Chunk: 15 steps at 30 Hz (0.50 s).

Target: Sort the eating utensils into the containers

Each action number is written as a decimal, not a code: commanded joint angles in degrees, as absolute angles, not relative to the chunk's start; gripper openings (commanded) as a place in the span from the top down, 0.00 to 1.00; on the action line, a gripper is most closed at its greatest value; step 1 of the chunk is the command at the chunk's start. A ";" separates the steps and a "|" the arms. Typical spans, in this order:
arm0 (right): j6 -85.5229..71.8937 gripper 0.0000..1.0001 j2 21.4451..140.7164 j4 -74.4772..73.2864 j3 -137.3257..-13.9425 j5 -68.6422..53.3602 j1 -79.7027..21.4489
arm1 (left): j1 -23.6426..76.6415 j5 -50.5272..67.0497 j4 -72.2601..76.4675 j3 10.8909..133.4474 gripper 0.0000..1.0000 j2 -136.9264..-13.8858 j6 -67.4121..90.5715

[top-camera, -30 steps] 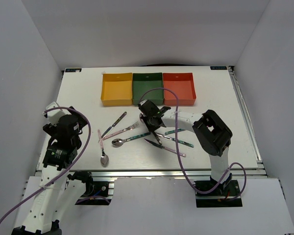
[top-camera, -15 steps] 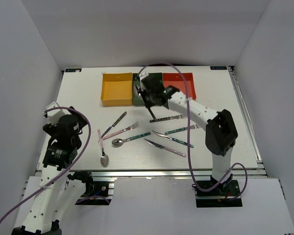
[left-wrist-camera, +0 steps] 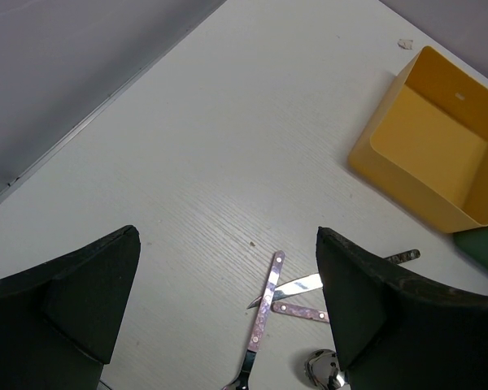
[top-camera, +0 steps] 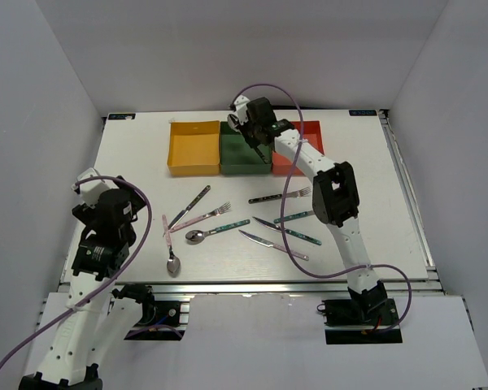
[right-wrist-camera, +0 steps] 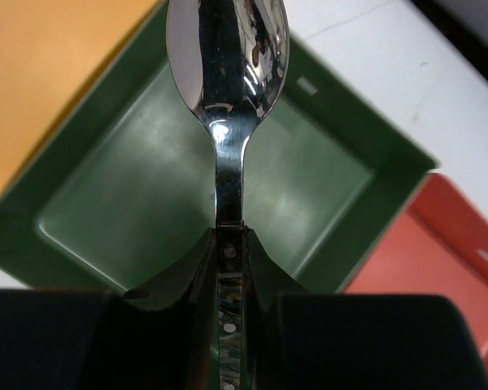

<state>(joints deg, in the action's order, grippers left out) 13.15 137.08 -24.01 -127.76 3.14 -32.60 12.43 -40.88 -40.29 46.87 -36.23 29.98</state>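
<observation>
- Steel spoon point(right-wrist-camera: 226, 73) with a dark patterned handle is clamped between the jaws of the right gripper point(right-wrist-camera: 229, 242), bowl pointing away from the fingers.
- Spoon hangs over the green bin point(right-wrist-camera: 146, 203). It looks clear of the bin floor, but I can't tell for sure.
- Overhead: right arm is stretched to the far edge of the table point(top-camera: 130, 162). The bins sit there in a touching row, yellow bin point(top-camera: 193, 150) left, green in the middle, red bin point(top-camera: 307, 142) right.
- Left gripper point(left-wrist-camera: 228, 272) has its jaws wide apart with nothing between them. It hovers above the table's near-left area.
- Left wrist view: a pink handle and a knife blade lie just past the fingertips, with the yellow bin beyond.
- Loose on the table between the arms:
  - pink-handled spoon point(top-camera: 170, 244)
  - black-handled knife point(top-camera: 189, 206)
  - pink-handled fork point(top-camera: 205, 215)
  - teal-handled spoon point(top-camera: 217, 230)
  - pink-handled knife point(top-camera: 272, 244)
- Three more utensils lie to the right of those, near each other; none are in a bin.
</observation>
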 commanded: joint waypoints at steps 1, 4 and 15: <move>16.61 0.94 137.10 -17.14 -127.79 1.49 -32.61 | 12.04 -39.90 -39.81 47.90 0.02 -37.00 29.44; 15.56 0.78 137.73 -16.96 -127.44 2.46 -32.26 | 12.13 -39.73 -39.73 47.90 0.02 -37.27 29.36; 12.30 0.16 122.56 -22.66 -119.38 -2.75 -33.83 | 12.13 -39.55 -39.81 47.81 0.02 -37.00 29.18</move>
